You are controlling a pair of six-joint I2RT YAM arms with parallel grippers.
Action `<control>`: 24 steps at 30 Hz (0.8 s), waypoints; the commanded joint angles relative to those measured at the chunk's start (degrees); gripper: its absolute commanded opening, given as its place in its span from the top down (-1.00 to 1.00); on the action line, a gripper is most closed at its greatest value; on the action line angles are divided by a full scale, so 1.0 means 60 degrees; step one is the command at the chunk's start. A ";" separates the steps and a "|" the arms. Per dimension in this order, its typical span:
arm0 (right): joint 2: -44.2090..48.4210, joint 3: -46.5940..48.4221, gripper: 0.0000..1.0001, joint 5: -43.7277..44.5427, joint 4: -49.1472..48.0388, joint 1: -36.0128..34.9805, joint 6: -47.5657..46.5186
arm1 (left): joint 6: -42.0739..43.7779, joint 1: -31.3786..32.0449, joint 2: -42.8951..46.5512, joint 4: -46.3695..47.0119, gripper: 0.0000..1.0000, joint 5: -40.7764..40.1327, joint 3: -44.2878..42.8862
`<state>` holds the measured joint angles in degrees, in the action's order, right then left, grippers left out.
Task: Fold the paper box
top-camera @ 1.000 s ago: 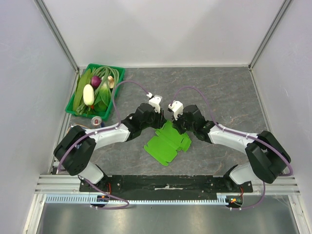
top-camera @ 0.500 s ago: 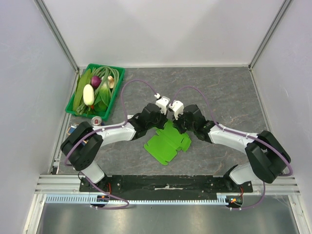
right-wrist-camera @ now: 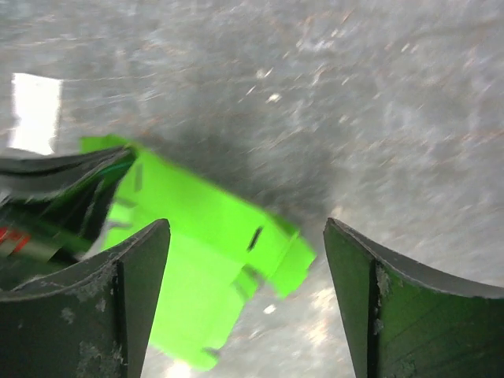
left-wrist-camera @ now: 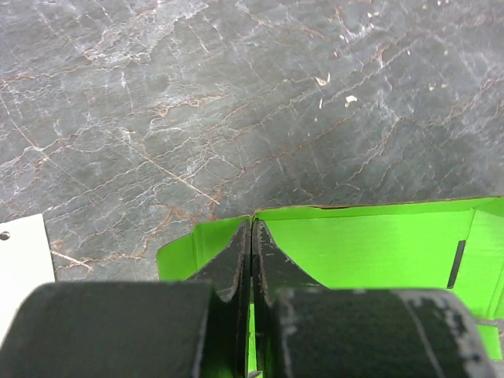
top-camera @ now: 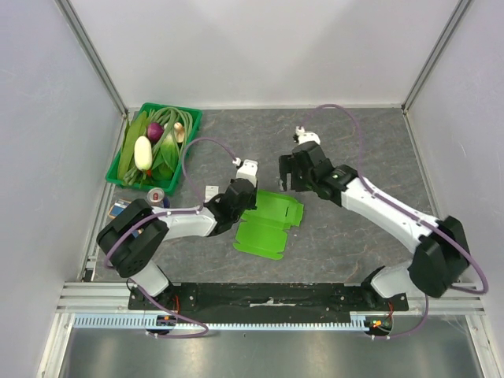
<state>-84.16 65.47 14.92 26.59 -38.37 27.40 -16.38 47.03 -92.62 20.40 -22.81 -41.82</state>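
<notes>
Right wrist: blurry paper box (right-wrist-camera: 206,240)

No writing, label, brand or number can be read in any view. The small white card (top-camera: 211,191) left of centre shows a blank face.

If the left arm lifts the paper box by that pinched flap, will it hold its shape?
Probably not: the paper box is thin creased card, so free panels would likely hinge and droop. It looks light, so pushed it may slide on the table.
</notes>
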 commanded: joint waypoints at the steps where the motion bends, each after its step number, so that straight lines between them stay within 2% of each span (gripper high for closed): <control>1: 0.1398 -0.0991 -0.71 -0.1866 0.0159 0.0271 0.4639 | -0.0975 0.0131 0.0495 0.1111 0.96 -0.1061 0.0217; 2: 0.1617 -0.1445 -0.70 -0.2262 -0.1224 0.0388 0.5445 | -0.1048 0.0146 0.0539 0.1256 0.96 -0.1236 0.0290; 3: 0.1953 -0.2435 -0.69 -0.2615 -0.2195 0.0433 0.7019 | -0.1122 0.0160 0.0597 0.1345 0.96 -0.1252 0.0436; 5: 0.1957 -0.2942 -0.64 -0.3072 -0.3764 0.0521 0.8274 | -0.1181 0.0190 0.0758 0.1550 0.96 -0.1296 0.0539; 7: 0.1475 -0.3090 -0.60 -0.3552 -0.4355 0.0681 0.9416 | -0.1137 0.0190 0.0846 0.1609 0.96 -0.1253 0.0598; 12: 0.0494 -0.4126 -0.09 -0.3834 -0.6946 0.0741 1.2128 | -0.1152 0.0248 0.0920 0.1712 0.96 -0.1208 0.0686; 17: 0.0272 -0.4481 -0.01 -0.3235 -0.7288 0.0741 1.3507 | -0.1195 0.0278 0.1008 0.1785 0.96 -0.1281 0.0789; 24: 0.0082 -0.4380 0.01 -0.2910 -0.7054 0.0726 1.4066 | -0.0961 0.0526 0.1023 0.2034 0.96 -0.1589 0.0906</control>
<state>-82.98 38.61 -4.73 -13.52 -33.93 106.59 -21.63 49.25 -88.12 28.10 -28.69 -36.99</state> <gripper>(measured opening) 0.496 0.027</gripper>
